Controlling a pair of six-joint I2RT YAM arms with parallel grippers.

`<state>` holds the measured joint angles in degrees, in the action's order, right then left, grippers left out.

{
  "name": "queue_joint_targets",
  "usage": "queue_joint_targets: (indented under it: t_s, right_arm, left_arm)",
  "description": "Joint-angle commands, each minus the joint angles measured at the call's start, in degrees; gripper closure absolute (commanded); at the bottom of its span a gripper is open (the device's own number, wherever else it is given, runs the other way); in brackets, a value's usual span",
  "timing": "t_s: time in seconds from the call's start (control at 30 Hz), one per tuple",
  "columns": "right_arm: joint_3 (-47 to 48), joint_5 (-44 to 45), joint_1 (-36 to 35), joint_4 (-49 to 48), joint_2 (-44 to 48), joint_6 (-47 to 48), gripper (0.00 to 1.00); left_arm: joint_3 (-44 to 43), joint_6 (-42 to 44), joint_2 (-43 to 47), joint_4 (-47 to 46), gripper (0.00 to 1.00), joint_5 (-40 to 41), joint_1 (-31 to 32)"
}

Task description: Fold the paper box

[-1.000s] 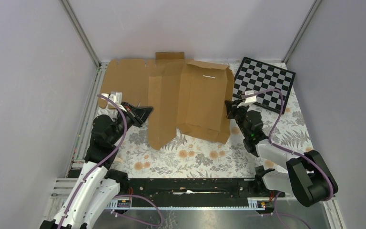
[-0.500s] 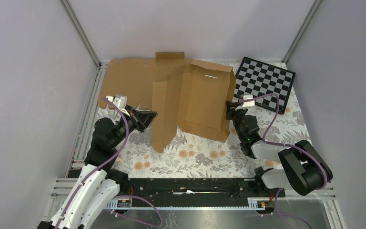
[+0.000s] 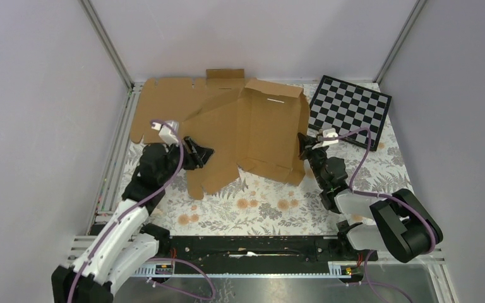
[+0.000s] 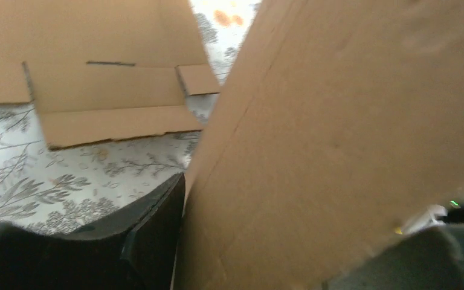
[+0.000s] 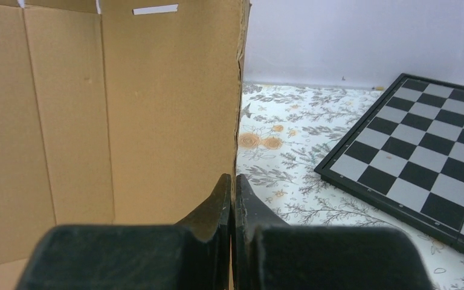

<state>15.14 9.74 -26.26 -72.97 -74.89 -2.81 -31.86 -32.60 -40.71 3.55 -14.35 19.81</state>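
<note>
Since half a second ago the left gripper (image 3: pixel 199 151) has pushed in further toward the checkerboard (image 3: pixel 350 110), and the tall flap it works on no longer stands upright but leans away from the checkerboard, its near corner low over the floral table cover (image 3: pixel 259 208).

That gripper's jaws stand apart, one on either side of the flap's edge. On the left wrist view one dark finger (image 4: pixel 151 241) lies against the cardboard and the other shows only as a blur behind it.

The right gripper (image 3: pixel 303 146) is pinched tight on the raised side wall of the paper box (image 3: pixel 268 132). On its wrist view the two fingers (image 5: pixel 220 199) meet on that wall's bare edge, with the checkerboard just beyond.

The paper box lies just beside the checkerboard, between the two grippers. Its main panel, with a thin slot near the top edge, stands upright, and the wall nearest the checkerboard is upright.

A second flat cardboard sheet (image 3: pixel 164 104) lies on the far side of the paper box from the checkerboard, partly tucked under the leaning flap.
</note>
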Motion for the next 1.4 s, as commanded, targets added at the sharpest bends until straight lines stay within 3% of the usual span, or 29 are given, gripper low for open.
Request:
queue_joint_targets:
  t_s: [0.0,0.13,0.23,0.33,0.4,0.5,0.57,0.63,0.77,0.9,1.07,1.23,1.37]
  right_arm:
    - [-0.68,-2.22,-0.33,-5.43,1.52,3.99,1.00]
    - [-0.49,-1.28,-0.37,-4.32,1.86,3.91,1.00]
    - [0.72,0.00,-0.35,-1.65,2.48,3.23,0.97]
    - [2.95,3.63,-0.30,6.05,5.02,-1.59,0.50]
    - [5.03,6.77,-0.28,13.47,7.61,-5.10,0.29]
    - [9.27,9.87,-0.28,26.06,12.35,-9.90,0.16]
    - [14.53,15.20,-0.28,39.95,15.63,-18.85,0.10]
    - [19.57,14.23,-0.28,51.80,17.65,-21.83,0.06]
    - [21.09,3.94,-0.28,59.82,21.67,-26.54,0.03]
    - [15.69,-2.45,-0.28,59.70,23.19,-29.44,0.05]
    - [15.83,-7.40,-0.28,61.39,19.36,-36.31,0.06]
    - [14.81,-12.78,-0.28,55.23,10.21,-49.82,0.11]
    - [17.74,-17.12,-0.35,51.10,1.31,-57.91,0.12]
  left_arm:
    - [-6.91,4.34,-7.94,0.12,0.49,5.38,0.14]
    - [-11.65,7.31,-10.83,2.22,0.66,4.46,0.09]
    - [-12.01,8.58,-9.16,2.67,0.96,3.84,0.14]
    - [-11.92,9.82,-5.84,4.29,1.00,6.57,0.14]
    - [-12.42,10.18,-3.62,5.54,1.00,7.82,0.14]
    - [-14.37,9.04,-1.28,7.53,1.00,6.86,0.14]
    - [-15.97,7.57,-0.94,9.05,1.00,5.01,0.14]
    - [-17.42,6.63,-1.08,9.70,1.00,2.48,0.14]
    - [-18.04,5.61,0.38,8.68,1.00,-0.35,0.13]
    - [-18.01,5.50,1.71,8.65,1.00,-1.07,0.14]
    - [-14.06,2.02,2.32,7.49,1.00,-3.98,0.14]
    - [-8.50,-0.57,6.02,4.16,1.00,-5.46,0.14]
    - [-8.96,1.07,6.85,5.88,1.00,-6.97,0.13]
